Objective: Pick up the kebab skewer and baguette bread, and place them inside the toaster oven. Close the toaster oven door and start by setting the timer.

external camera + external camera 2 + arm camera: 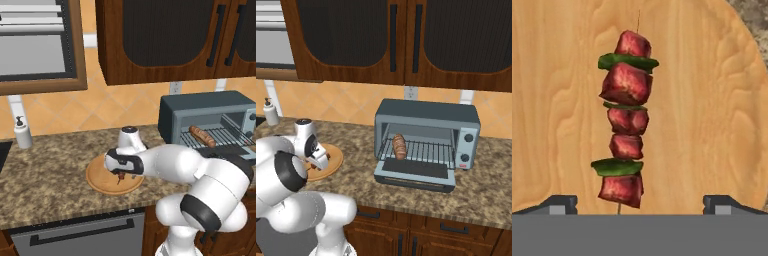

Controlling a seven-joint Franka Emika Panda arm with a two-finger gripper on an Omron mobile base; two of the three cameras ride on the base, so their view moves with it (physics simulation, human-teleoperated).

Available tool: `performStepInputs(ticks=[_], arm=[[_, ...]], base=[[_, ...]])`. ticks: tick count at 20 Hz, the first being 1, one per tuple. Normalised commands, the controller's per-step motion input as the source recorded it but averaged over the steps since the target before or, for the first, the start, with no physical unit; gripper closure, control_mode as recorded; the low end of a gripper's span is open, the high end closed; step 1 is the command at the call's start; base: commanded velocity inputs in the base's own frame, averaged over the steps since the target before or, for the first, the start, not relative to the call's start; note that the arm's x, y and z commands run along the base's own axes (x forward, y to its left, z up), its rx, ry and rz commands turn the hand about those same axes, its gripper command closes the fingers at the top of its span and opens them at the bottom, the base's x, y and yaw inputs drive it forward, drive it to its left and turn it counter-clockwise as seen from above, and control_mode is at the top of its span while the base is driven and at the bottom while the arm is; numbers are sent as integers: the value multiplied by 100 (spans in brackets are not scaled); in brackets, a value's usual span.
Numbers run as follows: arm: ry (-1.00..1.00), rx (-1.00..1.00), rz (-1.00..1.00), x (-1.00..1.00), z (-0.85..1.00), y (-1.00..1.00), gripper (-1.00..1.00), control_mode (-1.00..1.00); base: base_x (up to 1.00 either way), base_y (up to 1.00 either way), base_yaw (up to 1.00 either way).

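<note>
Wooden round board [712, 100] bears the kebab skewer [626, 125]; gripper [639, 202] hovers above, jaws wide, empty. Baguette bread [399, 146] apparently racked inside toaster oven [426, 120]. Next: descend, pinch skewer.

A home kitchen is shown — dark wooden cabinets [406, 40] at twelve o'clock, a granite counter [50, 170], a toaster oven [426, 142] at three o'clock.

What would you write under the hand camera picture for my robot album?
The open hand hovers over the kebab skewer lying on a round wooden board.
</note>
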Motion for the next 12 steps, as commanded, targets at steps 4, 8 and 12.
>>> performStepInputs(ticks=[4, 8, 12], arm=[[2, 0, 0, 9, -12, 11, -100, -100], [2, 0, 0, 8, -12, 15, -100, -100], [3, 0, 0, 1, -11, 4, 100, -100]], base=[[0, 0, 0], [0, 0, 0], [0, 0, 0]])
